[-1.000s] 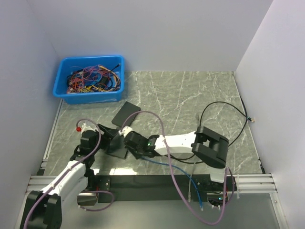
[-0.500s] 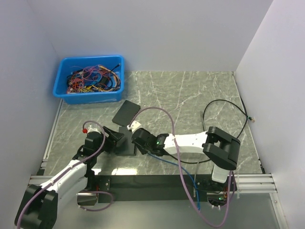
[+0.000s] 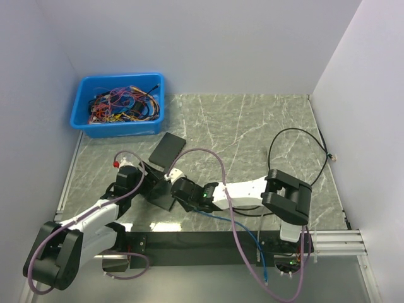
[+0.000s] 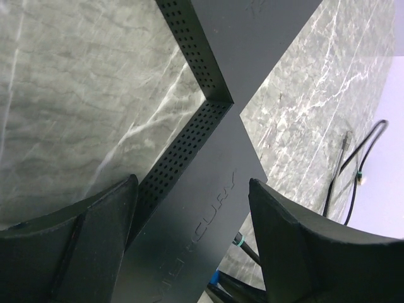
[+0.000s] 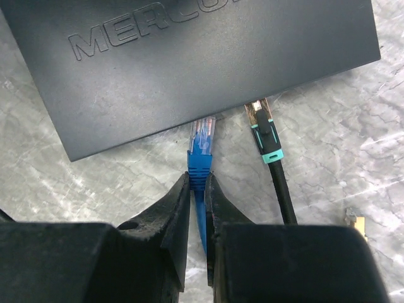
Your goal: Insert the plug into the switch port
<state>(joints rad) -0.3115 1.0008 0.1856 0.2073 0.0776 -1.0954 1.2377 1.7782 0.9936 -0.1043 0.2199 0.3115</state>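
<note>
**Blue plug meeting the edge of the switch**

The right pincer (image 5: 197, 184) is pinching the blue cable (image 5: 201, 218) just behind the blue plug (image 5: 201, 146), with its two fingers pressed close together on it. The plug is pointing straight ahead of the fingertips. Its clear tip is reaching the near edge of the switch (image 5: 189, 63), a flat black box with raised lettering on top. The port face is hiding under that edge, so it cannot be told whether the tip is sitting inside a port.

Just to the right of this pincer's fingertips, a black plug (image 5: 266, 136) with a teal band is lying on the counter (image 3: 252, 126). Its metal tip is also touching the switch edge.

The left pincer (image 4: 189, 189) is standing wide, with the switch lying slantwise between its fingers, not yet gripped. The perforated side wall is running along the left finger (image 4: 107, 221). Beyond these fingertips a second black box (image 4: 246, 38) is meeting the switch corner to corner.

Far ahead of the left pincer and off to its left, a blue bin (image 3: 85, 120) is holding tangled wires (image 3: 123, 104).
</note>
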